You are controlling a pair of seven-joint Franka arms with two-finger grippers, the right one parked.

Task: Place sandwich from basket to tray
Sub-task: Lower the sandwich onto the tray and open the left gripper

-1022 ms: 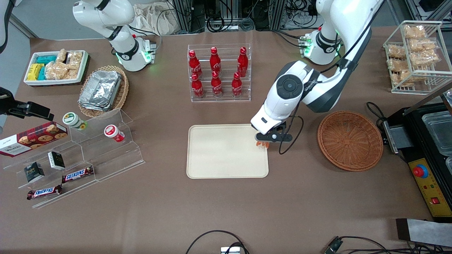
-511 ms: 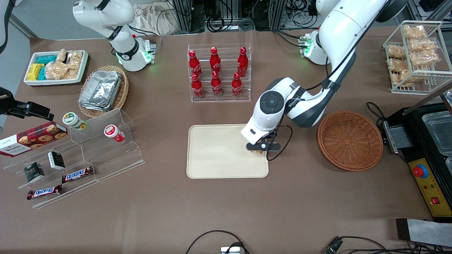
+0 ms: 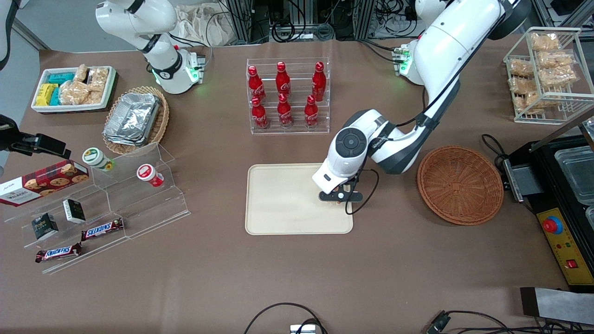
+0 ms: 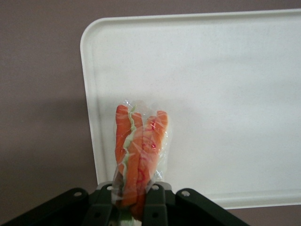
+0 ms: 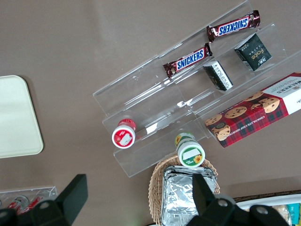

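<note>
The sandwich (image 4: 139,155), wrapped in clear film with orange filling showing at its edge, is pinched between the black fingers (image 4: 155,207) of my gripper (image 4: 133,207), which is shut on it. It hangs over the cream tray (image 4: 225,94), close to one of the tray's short edges. In the front view the gripper (image 3: 340,196) sits above the tray (image 3: 287,199) at the end nearest the round reddish-brown basket (image 3: 459,184), which holds nothing. The wrist hides nearly all of the sandwich in the front view.
A clear rack of red bottles (image 3: 287,96) stands farther from the front camera than the tray. A stepped acrylic stand with snack bars and cups (image 3: 106,204) lies toward the parked arm's end. A black machine (image 3: 557,195) stands beside the basket, and a wire rack of bagged snacks (image 3: 547,69) above it.
The working arm has carried the sandwich from the tray's basket-side edge further in over the tray and slightly nearer the front camera. The grip has stayed shut throughout.
</note>
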